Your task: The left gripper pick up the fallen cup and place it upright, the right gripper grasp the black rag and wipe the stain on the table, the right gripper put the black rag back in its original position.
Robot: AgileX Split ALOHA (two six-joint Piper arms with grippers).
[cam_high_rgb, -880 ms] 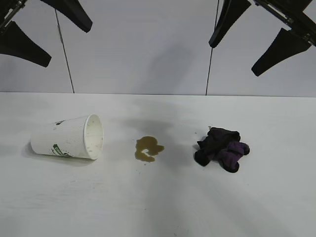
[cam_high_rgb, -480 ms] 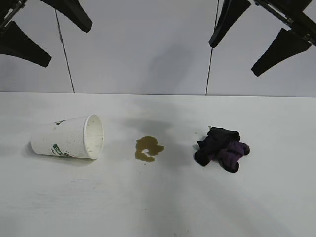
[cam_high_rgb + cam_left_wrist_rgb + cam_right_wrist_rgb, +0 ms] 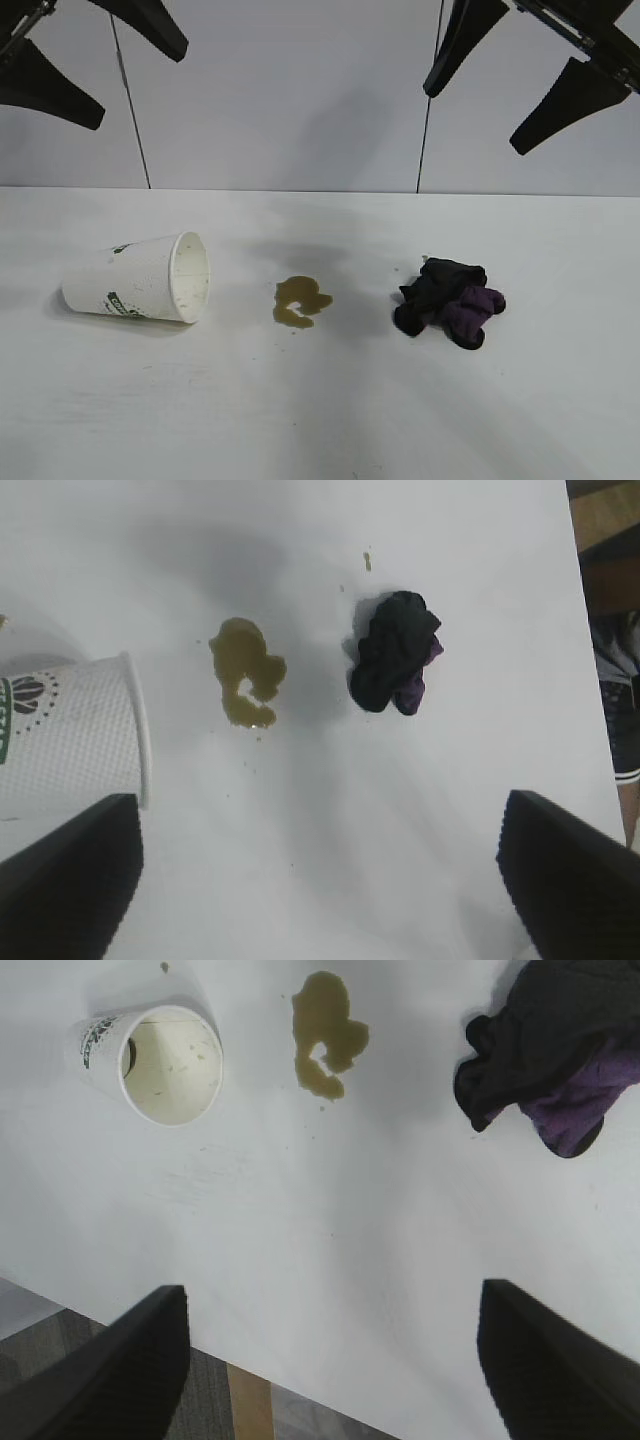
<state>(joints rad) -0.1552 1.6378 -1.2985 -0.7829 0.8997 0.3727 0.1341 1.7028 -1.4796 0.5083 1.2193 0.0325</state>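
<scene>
The white cup point(image 3: 137, 278) lies on its side at the left of the table point(image 3: 320, 420), mouth toward the stain; it also shows in the left wrist view point(image 3: 60, 735) and right wrist view point(image 3: 155, 1055). The yellowish-brown stain point(image 3: 298, 301) is in the middle, also seen from both wrists point(image 3: 245, 672) point(image 3: 325, 1032). The black rag point(image 3: 448, 301) lies at the right point(image 3: 392, 666) point(image 3: 555, 1055). My left gripper point(image 3: 95, 62) hangs open high above the cup. My right gripper point(image 3: 515, 70) hangs open high above the rag. Both are empty.
The table's front edge with floor beyond shows in the right wrist view point(image 3: 250, 1400). A grey panelled wall point(image 3: 290, 100) stands behind the table.
The left gripper has shifted very slightly; the cup, stain, rag and right gripper have not moved.
</scene>
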